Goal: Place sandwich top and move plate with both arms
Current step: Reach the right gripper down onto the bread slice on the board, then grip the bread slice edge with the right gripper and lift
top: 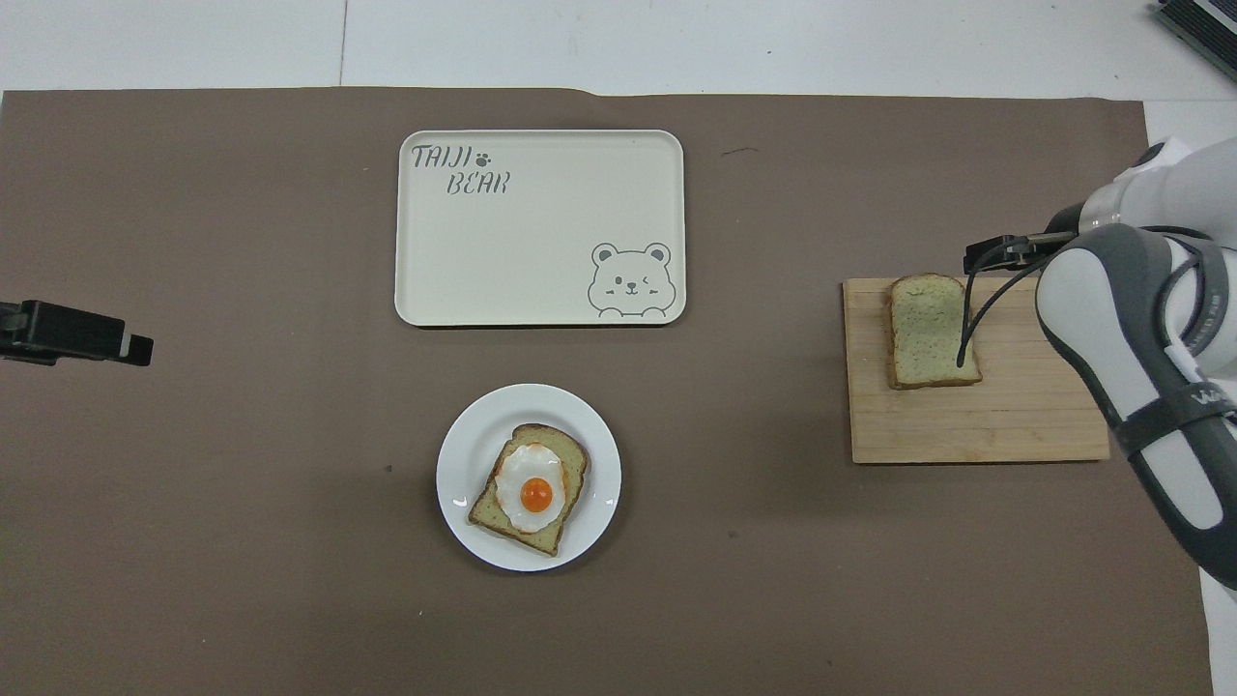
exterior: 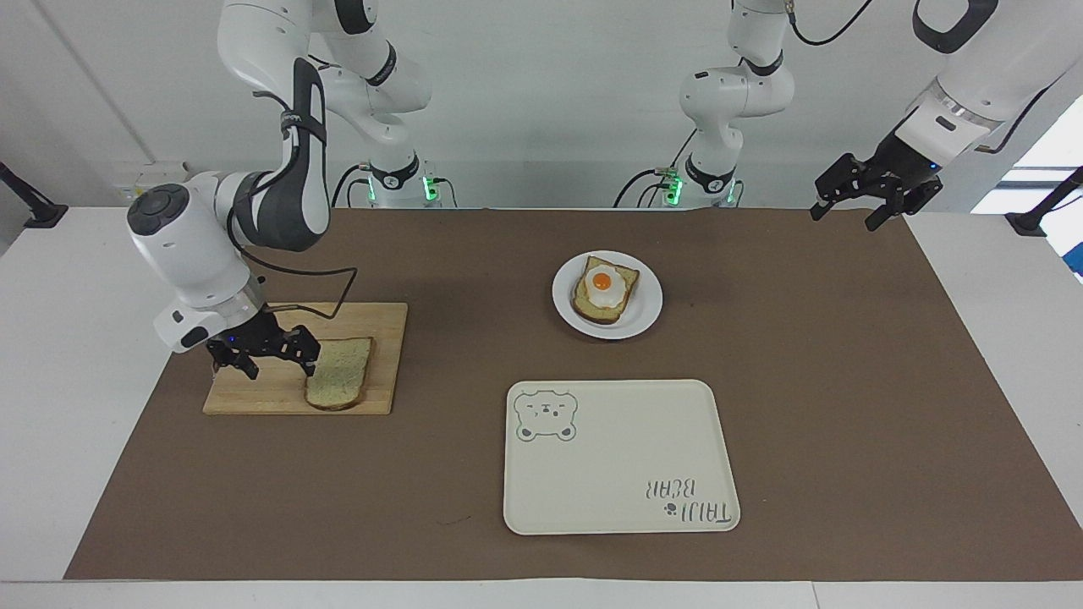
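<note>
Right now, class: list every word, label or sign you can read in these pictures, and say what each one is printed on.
"TAIJI BEAR", with a small paw print after TAIJI: on the cream tray, at the corner diagonal to its bear drawing.
Small white lettering on the right arm's grey band: too small to read.
Nothing else bears text.

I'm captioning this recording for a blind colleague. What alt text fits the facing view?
The right pincer hangs low over a wooden cutting board, at the edge of a plain bread slice. A white plate holds egg-topped bread; a cream bear tray lies empty. The left pincer waits, raised.
</note>
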Controlling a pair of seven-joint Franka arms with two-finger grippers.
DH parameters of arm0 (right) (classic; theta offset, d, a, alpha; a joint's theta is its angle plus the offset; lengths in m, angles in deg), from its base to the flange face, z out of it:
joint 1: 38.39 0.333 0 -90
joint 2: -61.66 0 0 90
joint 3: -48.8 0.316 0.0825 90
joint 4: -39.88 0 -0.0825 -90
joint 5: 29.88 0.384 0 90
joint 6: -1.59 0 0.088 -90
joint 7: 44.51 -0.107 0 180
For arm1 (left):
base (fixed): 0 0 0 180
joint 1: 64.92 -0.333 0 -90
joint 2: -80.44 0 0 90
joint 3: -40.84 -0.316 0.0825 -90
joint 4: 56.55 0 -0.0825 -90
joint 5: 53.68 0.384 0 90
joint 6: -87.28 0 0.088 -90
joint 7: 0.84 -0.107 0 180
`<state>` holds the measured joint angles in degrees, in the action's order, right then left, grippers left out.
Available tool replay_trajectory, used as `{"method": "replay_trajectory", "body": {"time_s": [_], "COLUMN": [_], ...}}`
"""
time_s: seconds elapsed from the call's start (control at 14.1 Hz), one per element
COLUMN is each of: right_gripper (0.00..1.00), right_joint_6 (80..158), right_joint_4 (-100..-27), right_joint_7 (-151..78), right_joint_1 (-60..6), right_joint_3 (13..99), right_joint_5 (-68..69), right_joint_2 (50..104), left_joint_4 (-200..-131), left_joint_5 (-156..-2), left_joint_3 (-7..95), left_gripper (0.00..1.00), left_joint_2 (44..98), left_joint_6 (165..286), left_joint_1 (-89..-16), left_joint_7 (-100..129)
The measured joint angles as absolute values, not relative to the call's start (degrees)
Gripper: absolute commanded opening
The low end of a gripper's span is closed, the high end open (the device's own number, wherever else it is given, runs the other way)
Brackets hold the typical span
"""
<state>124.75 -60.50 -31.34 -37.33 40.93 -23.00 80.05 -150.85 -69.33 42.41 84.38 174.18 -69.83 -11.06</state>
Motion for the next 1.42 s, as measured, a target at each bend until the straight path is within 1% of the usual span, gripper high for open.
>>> {"method": "replay_trajectory", "body": {"time_s": [0.28,0.5,0.71,1.21,1.28,1.42], "right_gripper": [1.00,1.00,1.00,1.00,0.98,0.86], "right_joint_6": [126.47,127.11,127.91,128.25,128.39,128.71], "right_joint_4": [-61.17,-62.67,-64.31,-66.37,-66.60,-66.78], "right_joint_7": [-26.39,-21.98,-19.83,-19.39,-19.39,-19.39], "right_joint_1": [-37.33,-37.77,-38.89,-38.99,-38.99,-38.90], "right_joint_3": [40.91,40.84,40.82,40.92,40.92,40.95], "right_joint_5": [-18.49,-16.05,-15.25,-15.16,-15.16,-15.06], "right_joint_2": [82.45,83.30,83.47,83.58,83.59,83.59], "left_joint_4": [-151.65,-151.68,-151.68,-151.68,-151.68,-151.68], "left_joint_5": [-76.00,-78.36,-78.57,-81.21,-81.37,-81.59], "left_joint_3": [42.37,42.35,42.46,42.72,42.71,42.77], "left_gripper": [1.00,1.00,1.00,1.00,1.00,1.00], "left_joint_2": [84.85,84.88,84.98,85.14,85.14,85.14], "left_joint_6": [172.75,171.75,171.07,169.50,169.40,169.24], "left_joint_1": [-73.14,-75.09,-75.16,-75.16,-75.16,-75.16], "left_joint_7": [-14.61,-15.54,-15.65,-15.66,-15.66,-15.69]}}
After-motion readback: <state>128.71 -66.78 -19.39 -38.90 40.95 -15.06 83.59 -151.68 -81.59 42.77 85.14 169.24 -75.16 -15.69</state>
